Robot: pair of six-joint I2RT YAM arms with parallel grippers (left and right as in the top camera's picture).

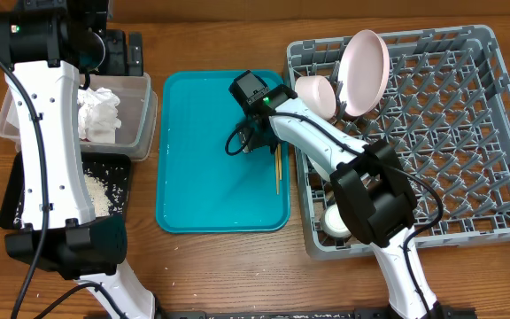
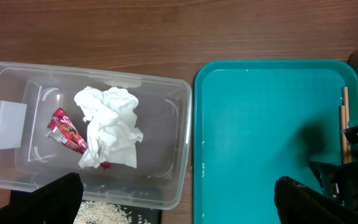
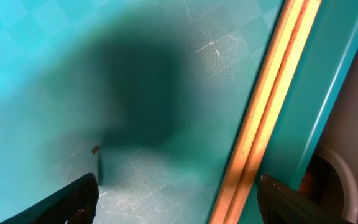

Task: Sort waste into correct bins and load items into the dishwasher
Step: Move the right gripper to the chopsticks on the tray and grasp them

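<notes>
1. Jaws of the left gripper point(image 2: 176, 208) stood wide apart and held nothing. The gripper hung above the far edge of the clear tub point(image 2: 5, 74).
2. A crumpled white napkin point(image 2: 109, 127) and a red wrapper point(image 2: 67, 132) lay in the tub, touching each other.
3. Rice point(image 1: 104, 190) lay in the black tray point(image 1: 9, 204), just beside the tub.
4. The right gripper point(image 3: 179, 208) was low over the teal tray point(image 1: 202, 177), jaws wide apart and empty.
5. Two chopsticks point(image 3: 272, 112) lay side by side on the teal tray against its rim nearest the rack point(image 1: 503, 106). Contact with the right gripper could not be determined.
6. The rack held a plate point(image 1: 364, 66) standing on edge, a pink bowl point(image 1: 315, 96) beside it, and a white cup point(image 1: 333, 221) partly hidden by the right arm.
</notes>
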